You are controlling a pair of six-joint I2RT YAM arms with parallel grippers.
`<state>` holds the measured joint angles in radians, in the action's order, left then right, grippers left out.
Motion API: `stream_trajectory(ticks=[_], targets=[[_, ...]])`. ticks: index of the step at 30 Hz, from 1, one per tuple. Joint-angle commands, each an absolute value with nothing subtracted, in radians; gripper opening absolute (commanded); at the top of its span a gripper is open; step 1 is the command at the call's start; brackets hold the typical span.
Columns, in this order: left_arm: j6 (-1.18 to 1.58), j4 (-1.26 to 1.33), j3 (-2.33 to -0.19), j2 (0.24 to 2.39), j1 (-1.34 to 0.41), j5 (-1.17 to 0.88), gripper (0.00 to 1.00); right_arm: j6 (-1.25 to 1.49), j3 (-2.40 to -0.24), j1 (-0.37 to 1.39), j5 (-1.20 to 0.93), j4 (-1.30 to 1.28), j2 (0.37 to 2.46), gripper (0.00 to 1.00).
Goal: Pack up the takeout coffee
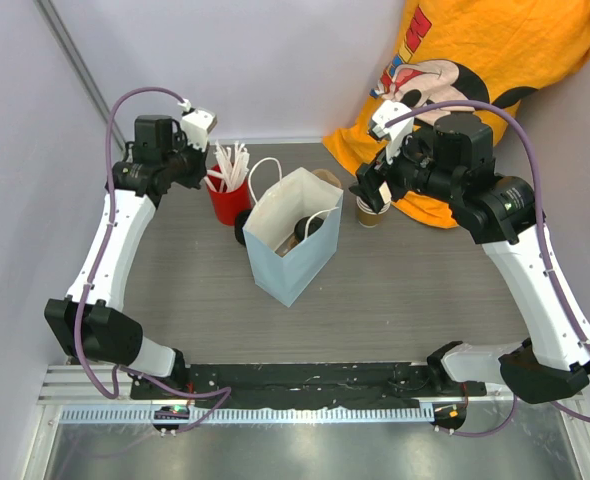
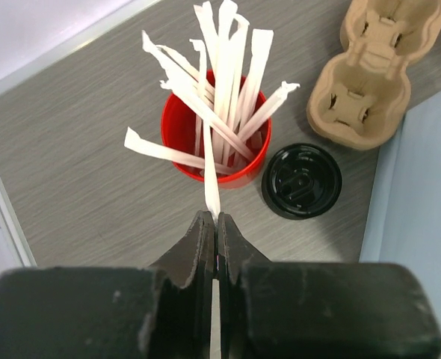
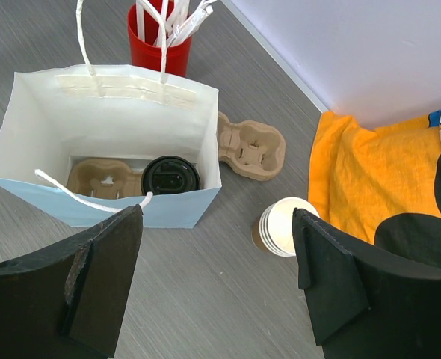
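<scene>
The takeout coffee [image 3: 170, 176], a cup under a round black lid, stands inside the open light-blue paper bag [image 3: 172, 209], in a pulp carrier [image 3: 101, 178]. From above, the coffee [image 1: 305, 228] shows as a dark shape in the bag [image 1: 275, 270]. My right gripper [image 3: 217, 277] hangs open above the table, to the right of the bag, with nothing between its fingers. My left gripper [image 2: 211, 218] is shut on a white stick [image 2: 211, 187] that rises from the red cup [image 2: 247, 161]. In the top view that left gripper [image 1: 213, 178] is above the red cup [image 1: 230, 203].
A loose black lid [image 2: 301, 180] lies on the table right of the red cup. A second pulp carrier [image 3: 250, 146] lies behind the bag. A stack of paper cups [image 3: 284, 224], white inside, stands by the orange shirt [image 3: 362, 179]. Walls close in at the back and left.
</scene>
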<state>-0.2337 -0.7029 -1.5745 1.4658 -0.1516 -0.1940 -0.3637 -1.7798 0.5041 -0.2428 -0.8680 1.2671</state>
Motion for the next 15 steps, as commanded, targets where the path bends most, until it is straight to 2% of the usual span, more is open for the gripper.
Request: stream_trajectory(ticks=[1,15], targets=[[-0.271,-0.767,-1.65,1.465,-0.156,-0.193,0.05,-0.354,-1.787,0.5,-0.261,-0.838,1.244,0.85],[-0.322,-0.933,-1.736,1.414,-0.158,-0.196,0.04,-0.353,-1.786,0.495,-0.272,-0.836,1.243,0.85]])
